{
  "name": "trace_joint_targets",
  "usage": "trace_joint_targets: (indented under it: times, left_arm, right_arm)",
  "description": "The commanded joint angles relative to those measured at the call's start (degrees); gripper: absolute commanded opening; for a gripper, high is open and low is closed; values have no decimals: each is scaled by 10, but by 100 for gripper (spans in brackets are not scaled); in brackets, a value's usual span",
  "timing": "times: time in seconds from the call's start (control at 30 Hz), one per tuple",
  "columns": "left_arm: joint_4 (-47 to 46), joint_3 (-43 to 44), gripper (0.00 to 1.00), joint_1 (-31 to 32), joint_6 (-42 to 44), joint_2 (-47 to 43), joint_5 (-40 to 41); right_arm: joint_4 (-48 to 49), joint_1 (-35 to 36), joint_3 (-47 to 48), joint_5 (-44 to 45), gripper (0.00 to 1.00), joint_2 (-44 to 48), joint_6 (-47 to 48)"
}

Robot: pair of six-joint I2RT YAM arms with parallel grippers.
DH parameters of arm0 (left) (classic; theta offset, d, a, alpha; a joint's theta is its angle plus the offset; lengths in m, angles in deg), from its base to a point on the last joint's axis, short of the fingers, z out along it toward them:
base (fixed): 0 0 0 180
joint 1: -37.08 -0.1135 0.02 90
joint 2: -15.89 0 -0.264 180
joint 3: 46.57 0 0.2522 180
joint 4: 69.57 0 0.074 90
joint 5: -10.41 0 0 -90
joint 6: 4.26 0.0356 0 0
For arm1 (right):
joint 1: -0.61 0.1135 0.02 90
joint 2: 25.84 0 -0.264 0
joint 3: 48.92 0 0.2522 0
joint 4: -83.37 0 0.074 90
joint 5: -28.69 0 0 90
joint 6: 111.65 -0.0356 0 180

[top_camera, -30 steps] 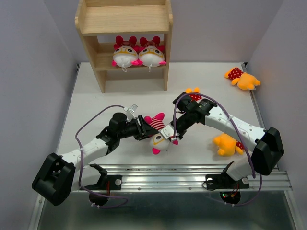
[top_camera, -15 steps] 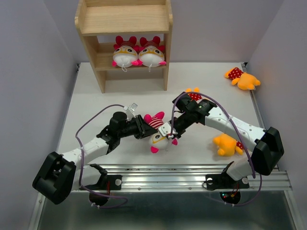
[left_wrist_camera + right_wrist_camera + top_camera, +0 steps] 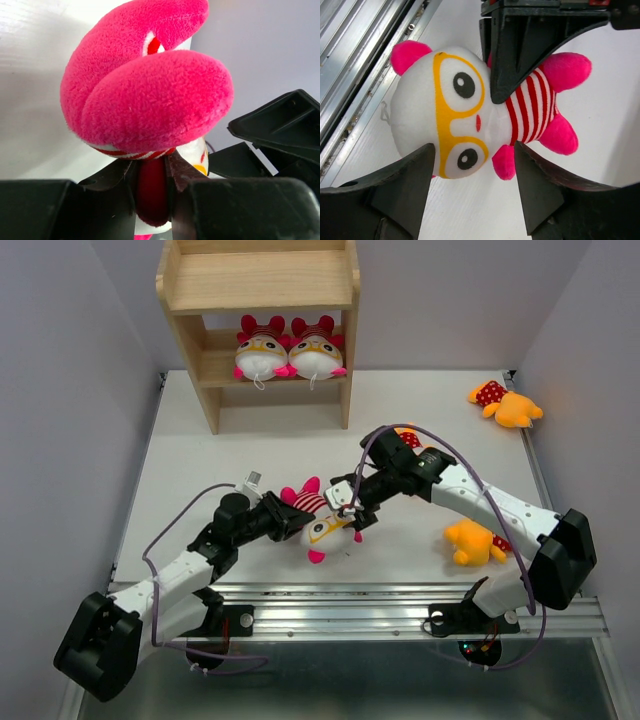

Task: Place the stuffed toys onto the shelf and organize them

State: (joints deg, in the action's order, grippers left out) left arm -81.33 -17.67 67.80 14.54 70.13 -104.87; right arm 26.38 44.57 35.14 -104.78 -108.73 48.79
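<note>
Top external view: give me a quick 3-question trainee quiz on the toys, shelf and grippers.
1. How many stuffed toys sit on the lower tier of the shelf?
2. The left gripper and right gripper are both at the striped toy. Which is shut on it? A left, B right, C both.
3. True or false: the shelf's top tier holds a toy.
Key: 1 two; 2 A; 3 false.
</note>
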Motion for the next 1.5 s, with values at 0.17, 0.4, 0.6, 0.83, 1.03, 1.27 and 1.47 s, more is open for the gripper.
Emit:
trace_joint_targets:
  times: [0.17,0.4,0.6,0.83,1.03,1.27,1.47]
  left_arm:
    - [-26,-70,0,-10,-145,-78,46]
    - [26,-103,0,-12,-266,-151,85]
    - [55,-129,0,-13,-370,-199,94]
    - [52,-136,0,-14,-413,-226,92]
    - [36,-126,0,-14,-417,-220,90]
    - [48,-120,0,-13,-392,-230,105]
    - [63,-127,73,-15,-323,-298,162]
  right_arm:
    - [68,11,-14,-27,72,24,-44]
    - [64,24,-33,-15,73,31,-30]
    - [73,35,-40,-4,74,31,-24]
    - [111,46,-46,23,74,19,-37]
    - [147,62,-38,45,52,0,-57]
    - [145,62,-16,45,1,-11,-82]
    - [146,62,11,82,1,-15,-164]
